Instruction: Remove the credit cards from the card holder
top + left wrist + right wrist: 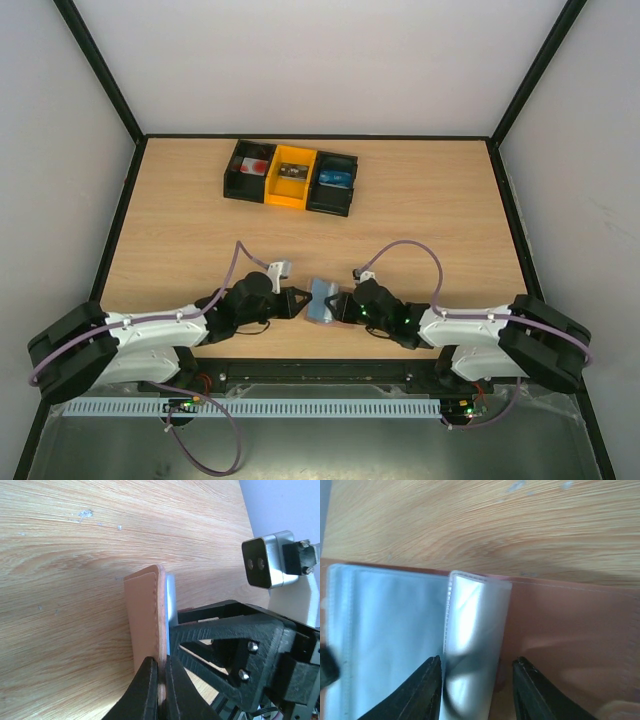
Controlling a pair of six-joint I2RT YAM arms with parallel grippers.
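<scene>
Two grippers meet at the card holder [322, 298], near your edge of the table [420, 220]. Your left gripper [161, 663] is clenched on the holder's brown rim, which runs straight out from between its fingers. Your right gripper [477, 662] is released, its jaws apart on either side of a grey-blue pocket flap [475, 615], with brown leather just beside it. Three bins [290, 177] stand in a row, at the far side.

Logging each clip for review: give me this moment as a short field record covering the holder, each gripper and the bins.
card holder: between both grippers, near the table front edge
left gripper: jaws shut on holder's brown rim
right gripper: jaws open, straddling a clear pocket
bins: black, orange, black, in a row at far side
</scene>
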